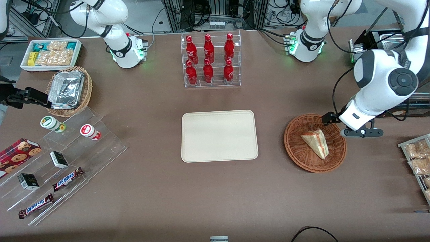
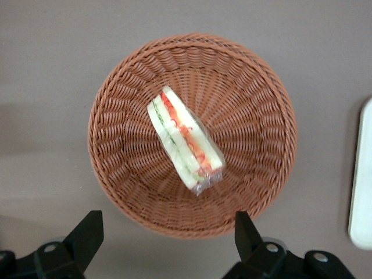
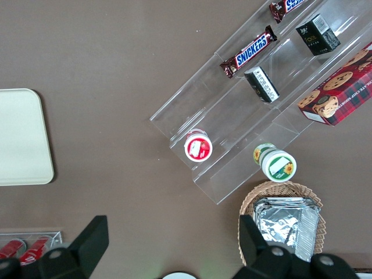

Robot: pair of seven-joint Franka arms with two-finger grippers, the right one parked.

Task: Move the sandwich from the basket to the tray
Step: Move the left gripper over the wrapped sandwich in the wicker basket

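Table count, one pass.

One sandwich (image 1: pixel 315 142) in one reddish-brown basket (image 1: pixel 302 154); one cream tray (image 1: pixel 219 136). One gripper (image 2: pixel 168 238), wide open, above the basket's edge. Six red bottles (image 1: pixel 209 58) in a clear rack (image 1: pixel 211 84), three per row. One tan basket (image 1: pixel 88 88) of foil containers (image 1: pixel 67 89). One white bin (image 1: pixel 78 53) of snack packets. On the clear stepped stand (image 1: pixel 107 141): two small lidded cups (image 1: pixel 90 131), two Snickers bars (image 1: pixel 67 178), two dark small boxes (image 1: pixel 58 159), one cookie box (image 1: pixel 18 152).
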